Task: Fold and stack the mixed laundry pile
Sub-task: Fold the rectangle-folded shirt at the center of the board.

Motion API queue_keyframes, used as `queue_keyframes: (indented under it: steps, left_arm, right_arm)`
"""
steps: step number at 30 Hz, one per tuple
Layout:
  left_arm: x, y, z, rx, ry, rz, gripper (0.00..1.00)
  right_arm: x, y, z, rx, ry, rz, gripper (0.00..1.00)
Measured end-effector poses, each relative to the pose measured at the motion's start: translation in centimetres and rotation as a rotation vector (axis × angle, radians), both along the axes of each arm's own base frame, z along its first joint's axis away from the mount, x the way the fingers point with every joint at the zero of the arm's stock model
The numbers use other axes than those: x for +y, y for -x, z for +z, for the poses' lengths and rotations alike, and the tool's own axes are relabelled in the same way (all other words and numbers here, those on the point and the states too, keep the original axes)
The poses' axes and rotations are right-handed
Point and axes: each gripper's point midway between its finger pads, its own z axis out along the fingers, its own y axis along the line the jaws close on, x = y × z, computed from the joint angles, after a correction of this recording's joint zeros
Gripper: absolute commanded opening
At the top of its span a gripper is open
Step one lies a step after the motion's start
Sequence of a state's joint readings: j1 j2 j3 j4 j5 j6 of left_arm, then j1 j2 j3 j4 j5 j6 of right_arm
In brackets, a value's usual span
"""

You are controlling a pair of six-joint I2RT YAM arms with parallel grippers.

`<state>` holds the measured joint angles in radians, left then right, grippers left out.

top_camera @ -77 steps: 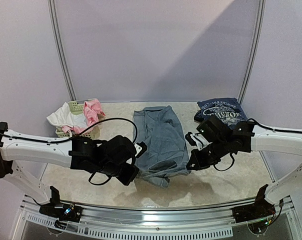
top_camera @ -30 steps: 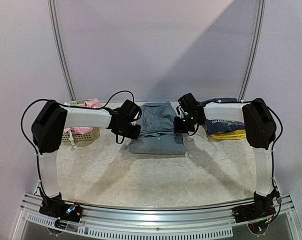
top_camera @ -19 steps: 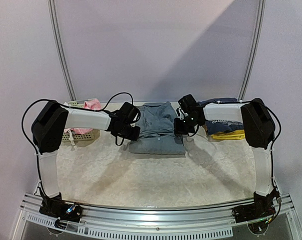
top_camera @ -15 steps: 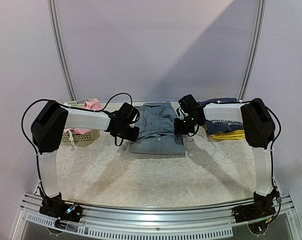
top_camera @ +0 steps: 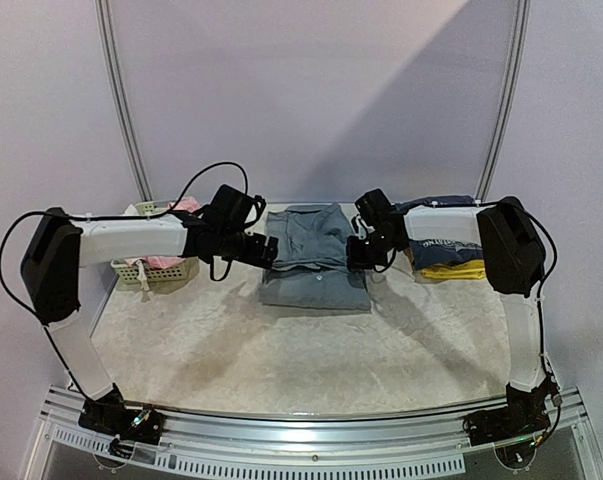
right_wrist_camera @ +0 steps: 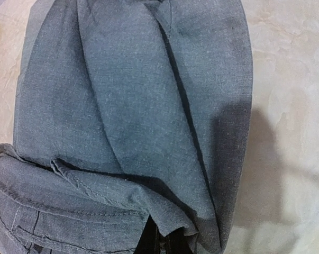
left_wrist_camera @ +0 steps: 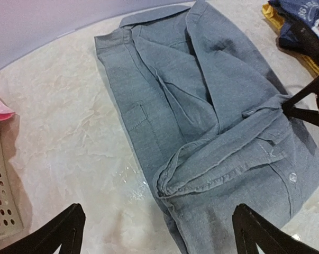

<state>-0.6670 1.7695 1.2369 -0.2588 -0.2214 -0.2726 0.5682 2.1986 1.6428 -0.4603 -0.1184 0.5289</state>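
Looking across my table [top_camera: 191, 340], I see a pale, marbled top with a metal rail [top_camera: 301, 440] along the near edge. Plain lilac walls [top_camera: 311, 100] close it in, and two thin silver poles [top_camera: 121, 100] rise at the back.

The grey shirt lies folded into a short block at the back middle of the table. Just to their right sits a navy printed tee [top_camera: 443, 243] on top of a yellow piece [top_camera: 453, 271]. At the back left stands a pale-green basket [top_camera: 153, 268] with a pink piece [top_camera: 187, 206] in it.

My left gripper [top_camera: 265, 250] hangs just off the shirt's left edge, its fingers [left_wrist_camera: 66, 230] spread as wide as they go and nothing between them. My right gripper [right_wrist_camera: 160, 242] is pinched tight on a fold at the shirt's right edge (the cloth bunches up right at its tips).

Half a second ago my left gripper was closed on that left edge; it has let go and drawn back a little, and that arm's elbow has swung out low to the left. My right gripper has not moved. Earlier still, the shirt lay long and unfolded nearer to me.
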Motion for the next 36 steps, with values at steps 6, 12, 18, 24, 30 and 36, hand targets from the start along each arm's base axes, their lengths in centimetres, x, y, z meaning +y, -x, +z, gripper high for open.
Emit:
queue_keyframes:
  steps: [6,12,18,24,30,36]
  left_arm:
    - [-0.1,3.6,1.9,-0.044,0.03,-0.077,0.82]
    - [-3.0,8.2,1.3,-0.038,0.013,-0.238,0.64]
    - [-5.6,11.2,0.4,-0.023,0.01,-0.353,0.51]
    - [-6.7,10.8,-2.3,0.01,0.002,-0.362,0.37]
    - [-8.0,9.7,-3.6,0.02,-0.006,-0.364,0.31]
    - [-8.6,8.4,-6.3,0.015,-0.048,-0.344,0.26]
  right_arm:
    - [0.2,0.2,0.0,0.009,-0.013,0.009,0.03]
    - [0.3,0.3,-0.2,0.018,-0.015,0.009,0.03]
    - [0.3,0.4,-1.2,0.037,-0.013,0.01,0.03]
    - [0.4,0.5,-1.3,0.041,-0.014,0.009,0.03]
    - [0.4,0.4,-1.3,0.04,-0.016,0.006,0.03]
    - [0.5,0.3,-1.2,0.036,-0.02,0.006,0.03]
